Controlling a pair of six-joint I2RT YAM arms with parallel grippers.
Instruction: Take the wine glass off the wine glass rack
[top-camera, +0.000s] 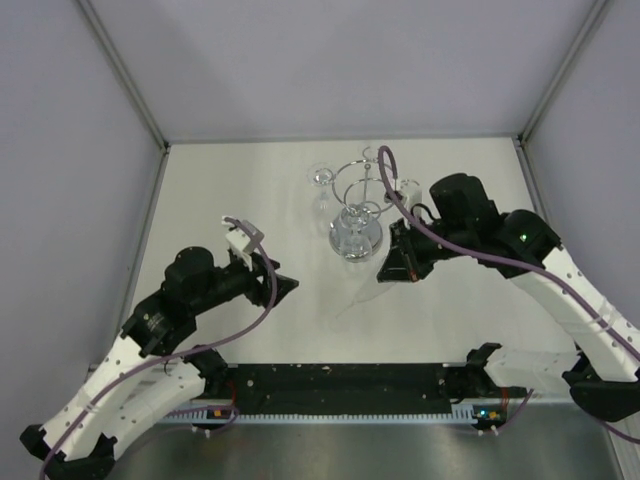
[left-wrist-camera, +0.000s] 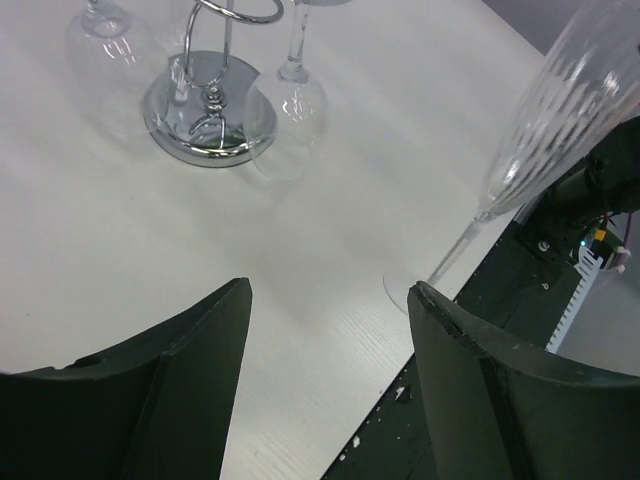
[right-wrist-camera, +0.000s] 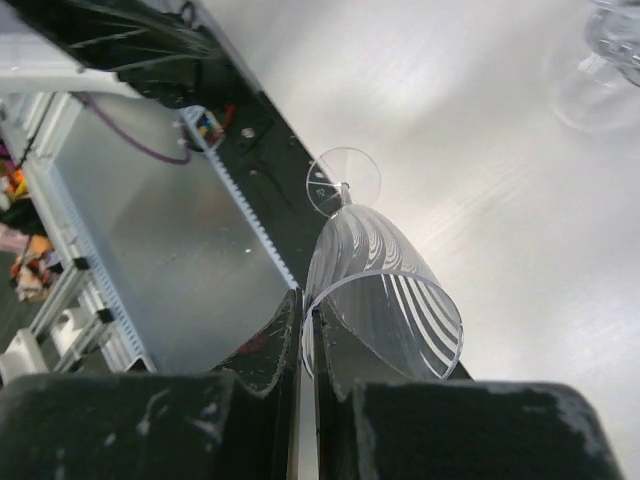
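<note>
The wine glass rack (top-camera: 356, 205) is a chrome wire stand with a round mirrored base, at the back middle of the table; it also shows in the left wrist view (left-wrist-camera: 210, 120). My right gripper (top-camera: 392, 265) is shut on the rim of a clear ribbed wine glass (right-wrist-camera: 385, 290), one finger inside the bowl and one outside. The glass is off the rack and tilted, and its foot (right-wrist-camera: 343, 182) is well above the table near the front edge. In the left wrist view the glass (left-wrist-camera: 555, 120) is at the right. My left gripper (left-wrist-camera: 330, 290) is open and empty, left of the glass.
Two other clear glasses hang upside down on the rack (top-camera: 320, 178) (top-camera: 408, 188), also in the left wrist view (left-wrist-camera: 295, 105). A black rail (top-camera: 340, 380) runs along the table's front edge. Grey walls enclose the table on three sides.
</note>
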